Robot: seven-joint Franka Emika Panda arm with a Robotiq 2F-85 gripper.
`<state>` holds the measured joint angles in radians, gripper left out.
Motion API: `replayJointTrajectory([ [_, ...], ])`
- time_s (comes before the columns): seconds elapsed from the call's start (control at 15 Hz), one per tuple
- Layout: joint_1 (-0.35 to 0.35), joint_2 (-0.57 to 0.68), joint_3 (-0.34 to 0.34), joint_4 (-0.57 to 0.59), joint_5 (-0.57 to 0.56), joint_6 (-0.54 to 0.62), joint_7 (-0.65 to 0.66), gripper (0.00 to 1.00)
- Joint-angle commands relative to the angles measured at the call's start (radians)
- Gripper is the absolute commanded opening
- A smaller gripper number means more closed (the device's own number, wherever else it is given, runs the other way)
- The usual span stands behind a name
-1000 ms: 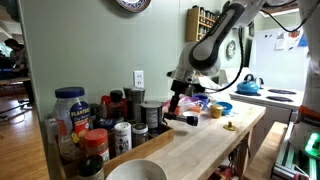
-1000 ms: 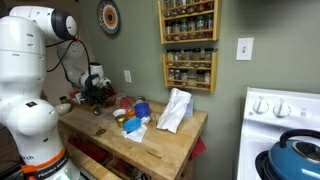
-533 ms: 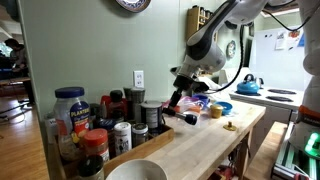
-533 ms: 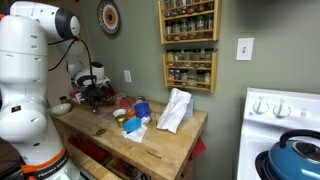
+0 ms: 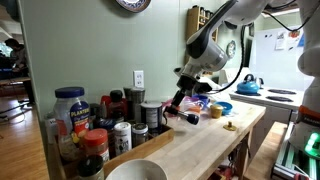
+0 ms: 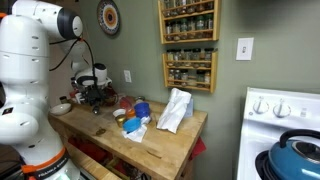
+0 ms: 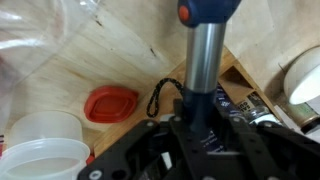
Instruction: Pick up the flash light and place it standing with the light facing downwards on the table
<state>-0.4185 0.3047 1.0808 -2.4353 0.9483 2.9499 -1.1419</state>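
Gripper clamps the flash light (wrist view), barrel jutting ahead over the table.

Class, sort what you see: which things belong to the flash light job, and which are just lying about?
Job: flash light, claw gripping it, table.
Lying about: red lid, white tubs, blue bowl, jars, blue kettle.

In the wrist view the flash light ran past the top edge, ahead of the gripper. Its near end was lost between the blurred, dark jaws closed on it. Beside the gripper, a white tub was cut by the bottom edge. In the second exterior view the flash light was too small to tell from the gripper.
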Motion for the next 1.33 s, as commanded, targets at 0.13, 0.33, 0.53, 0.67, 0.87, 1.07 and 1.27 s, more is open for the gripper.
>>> replayJointTrajectory([
  [0.13, -0.103, 0.112, 0.098, 0.057, 0.08, 0.013, -0.204, 0.08],
  [0.33, -0.218, 0.2, 0.194, 0.076, 0.139, -0.002, -0.404, 0.08],
  [0.53, -0.315, 0.275, 0.251, 0.058, 0.158, -0.021, -0.542, 0.08],
  [0.67, -0.341, 0.301, 0.25, 0.055, 0.193, -0.058, -0.639, 0.08],
  [0.87, -0.407, 0.392, 0.286, 0.04, 0.193, -0.085, -0.774, 0.08],
  [1.07, -0.459, 0.476, 0.315, 0.022, 0.191, -0.108, -0.893, 0.08],
  [1.27, -0.489, 0.555, 0.328, 0.011, 0.183, -0.126, -1.002, 0.08],
])
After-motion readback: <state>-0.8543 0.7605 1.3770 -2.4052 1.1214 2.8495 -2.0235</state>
